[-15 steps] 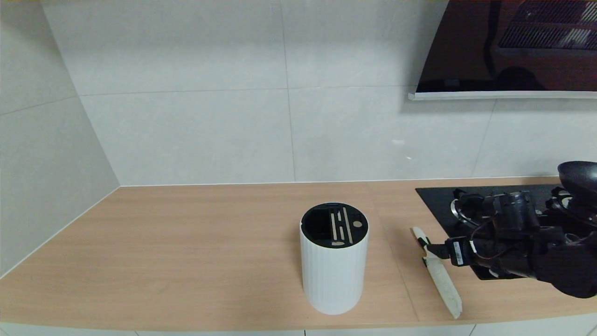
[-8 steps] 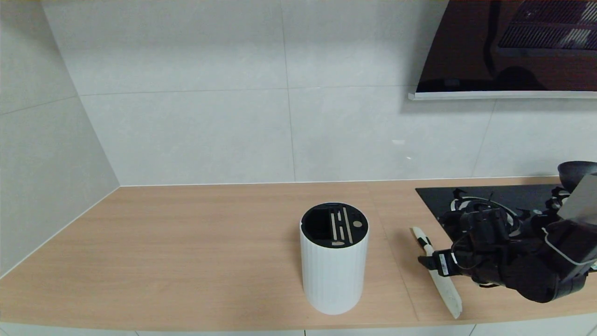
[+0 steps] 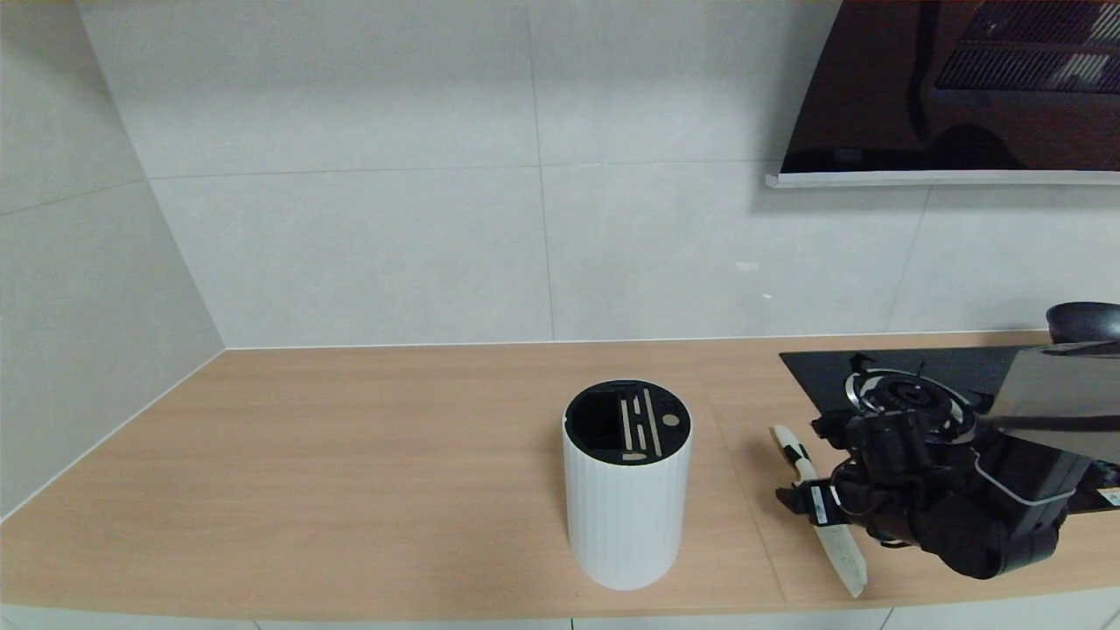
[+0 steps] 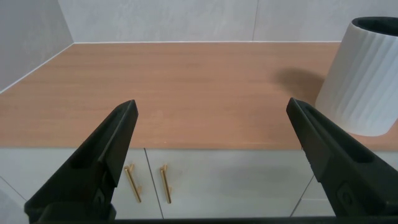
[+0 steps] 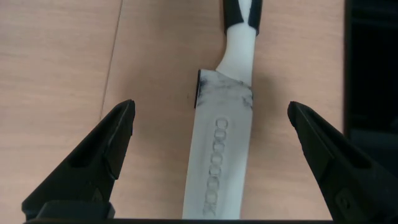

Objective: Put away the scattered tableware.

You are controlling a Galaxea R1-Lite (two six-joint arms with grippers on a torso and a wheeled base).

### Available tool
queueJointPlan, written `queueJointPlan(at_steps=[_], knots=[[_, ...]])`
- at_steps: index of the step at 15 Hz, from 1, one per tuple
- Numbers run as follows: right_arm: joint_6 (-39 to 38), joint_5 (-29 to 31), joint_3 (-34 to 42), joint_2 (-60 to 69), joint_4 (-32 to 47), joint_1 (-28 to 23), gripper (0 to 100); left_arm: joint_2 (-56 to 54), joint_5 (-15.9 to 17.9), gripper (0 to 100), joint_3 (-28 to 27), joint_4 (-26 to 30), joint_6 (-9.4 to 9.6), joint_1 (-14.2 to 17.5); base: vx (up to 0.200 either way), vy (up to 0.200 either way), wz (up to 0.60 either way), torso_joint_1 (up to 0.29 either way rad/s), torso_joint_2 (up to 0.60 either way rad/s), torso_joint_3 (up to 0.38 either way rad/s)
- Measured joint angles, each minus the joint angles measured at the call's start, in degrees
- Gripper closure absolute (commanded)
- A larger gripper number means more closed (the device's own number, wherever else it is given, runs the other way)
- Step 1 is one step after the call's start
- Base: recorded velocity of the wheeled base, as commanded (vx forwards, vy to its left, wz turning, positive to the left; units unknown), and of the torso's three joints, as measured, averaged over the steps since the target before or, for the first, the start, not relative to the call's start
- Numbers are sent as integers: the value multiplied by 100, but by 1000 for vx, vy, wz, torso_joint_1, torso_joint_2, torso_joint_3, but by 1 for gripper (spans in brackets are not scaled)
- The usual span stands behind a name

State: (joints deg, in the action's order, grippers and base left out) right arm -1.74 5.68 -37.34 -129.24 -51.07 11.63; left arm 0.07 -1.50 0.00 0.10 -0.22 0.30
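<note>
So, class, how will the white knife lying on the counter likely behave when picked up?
The knife is probably stiff: its blade looks straight and flat. Lying flush on the counter, it likely won't roll, but its smooth blade may slide under the open right pincer.

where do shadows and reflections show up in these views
Head view: the glossy range hood mirrors the room and throws a soft shadow on the wall below it. Left wrist view: the white holder casts a faint shadow on the counter beside it. Right wrist view: even light, a thin shadow hugging the knife.
</note>
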Motion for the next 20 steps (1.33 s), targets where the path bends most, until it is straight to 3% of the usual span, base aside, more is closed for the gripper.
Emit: queueJointPlan(at_steps=[14,15,20], knots=[[-151,310,-499,-651,-151,-111,0,0,0,0,0,0,0,0,0,0,0,0,0,0],[-171,316,-505,-662,-149,-108,100,0,0,0,0,0,1,0,0,0,0,0,0,0],[-180,321,-511,-689,-151,-107,100,0,2,0,0,0,4,0,0,0,0,0,0,0]])
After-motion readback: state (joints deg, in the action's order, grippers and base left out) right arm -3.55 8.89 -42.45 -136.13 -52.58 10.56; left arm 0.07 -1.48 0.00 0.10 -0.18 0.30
